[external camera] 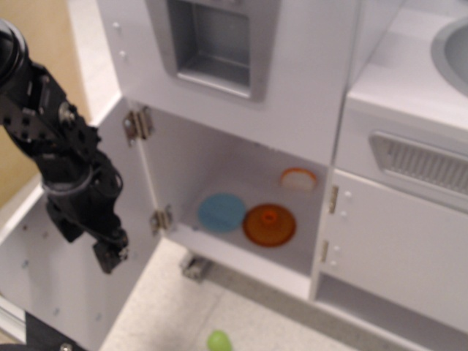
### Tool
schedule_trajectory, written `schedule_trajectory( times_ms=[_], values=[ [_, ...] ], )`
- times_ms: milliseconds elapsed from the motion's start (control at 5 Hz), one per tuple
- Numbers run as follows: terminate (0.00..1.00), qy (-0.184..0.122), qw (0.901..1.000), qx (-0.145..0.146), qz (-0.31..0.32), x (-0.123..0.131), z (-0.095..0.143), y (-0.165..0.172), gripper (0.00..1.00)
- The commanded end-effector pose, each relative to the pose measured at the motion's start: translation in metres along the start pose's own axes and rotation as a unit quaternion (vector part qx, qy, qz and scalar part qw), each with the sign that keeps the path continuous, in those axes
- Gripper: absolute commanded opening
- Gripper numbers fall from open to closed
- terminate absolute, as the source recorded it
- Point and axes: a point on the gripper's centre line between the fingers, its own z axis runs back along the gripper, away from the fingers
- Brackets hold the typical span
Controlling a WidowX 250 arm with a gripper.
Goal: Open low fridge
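The low fridge compartment [241, 175] stands open. Its flat white door [51, 285] is swung wide to the left on silver hinges [137, 124]; only the door's inner face shows, the handle is hidden. Inside lie a blue disc [221, 212], an orange disc [269, 224] and a small white-and-orange piece [298, 179]. My black gripper [110, 257] hangs in front of the door's inner face, left of the opening. The frame is blurred and I cannot tell how its jaws stand; nothing shows in them.
Above is the white door with the recessed grey dispenser niche [213, 45]. To the right are a handleless cabinet door [398, 248], a grey vent panel [424, 162] and a sink edge [450, 51]. A green ball [217, 341] lies on the floor.
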Motion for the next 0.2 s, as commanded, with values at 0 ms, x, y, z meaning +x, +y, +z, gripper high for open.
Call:
schedule_trajectory(
  times_ms=[0],
  values=[
    [1.00, -0.017, 0.9998, 0.014, -0.002, 0.0083, 0.0124, 0.0090, 1.00]
  ],
)
